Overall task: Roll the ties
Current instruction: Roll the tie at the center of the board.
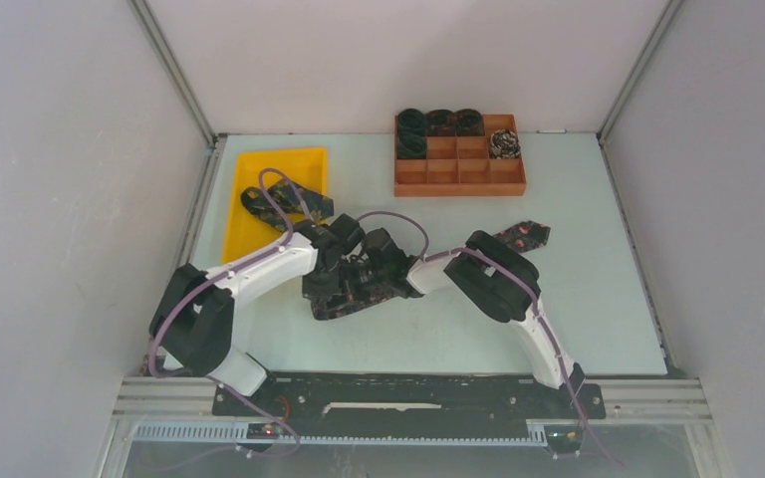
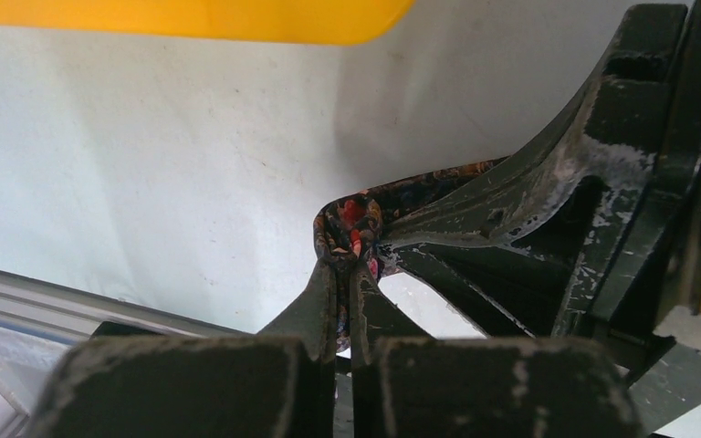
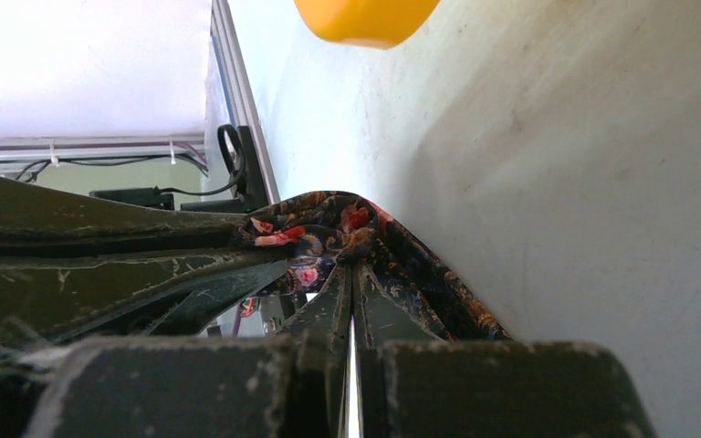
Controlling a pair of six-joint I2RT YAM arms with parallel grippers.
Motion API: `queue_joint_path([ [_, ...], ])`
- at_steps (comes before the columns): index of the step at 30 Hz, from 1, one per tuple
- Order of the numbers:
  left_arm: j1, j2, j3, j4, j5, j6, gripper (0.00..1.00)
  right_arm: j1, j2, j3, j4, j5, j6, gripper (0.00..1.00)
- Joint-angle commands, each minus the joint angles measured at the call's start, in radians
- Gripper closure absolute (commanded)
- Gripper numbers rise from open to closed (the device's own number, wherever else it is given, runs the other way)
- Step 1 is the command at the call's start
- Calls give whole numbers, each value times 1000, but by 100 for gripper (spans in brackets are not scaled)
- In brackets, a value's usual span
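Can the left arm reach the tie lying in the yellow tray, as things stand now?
Probably not yet. The tie in the yellow tray is close, but the left gripper is shut on the other tie, which the right gripper pinches too. It must let go first.

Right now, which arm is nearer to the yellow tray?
Left. The left arm passes right beside the yellow tray's near corner. The right arm is farther to the right, with the left arm between it and the tray. Both grip one tie.
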State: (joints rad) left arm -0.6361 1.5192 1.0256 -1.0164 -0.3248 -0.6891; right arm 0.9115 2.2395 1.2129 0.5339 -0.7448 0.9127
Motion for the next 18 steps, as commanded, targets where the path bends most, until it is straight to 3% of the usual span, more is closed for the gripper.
queue_joint_path([
  [1, 4, 26, 45, -24, 19, 34, 100, -9, 11, 37, 57, -49, 2, 100],
  [18, -32, 154, 130, -56, 35, 8, 97, -87, -173, -101, -101, -31, -116, 100],
])
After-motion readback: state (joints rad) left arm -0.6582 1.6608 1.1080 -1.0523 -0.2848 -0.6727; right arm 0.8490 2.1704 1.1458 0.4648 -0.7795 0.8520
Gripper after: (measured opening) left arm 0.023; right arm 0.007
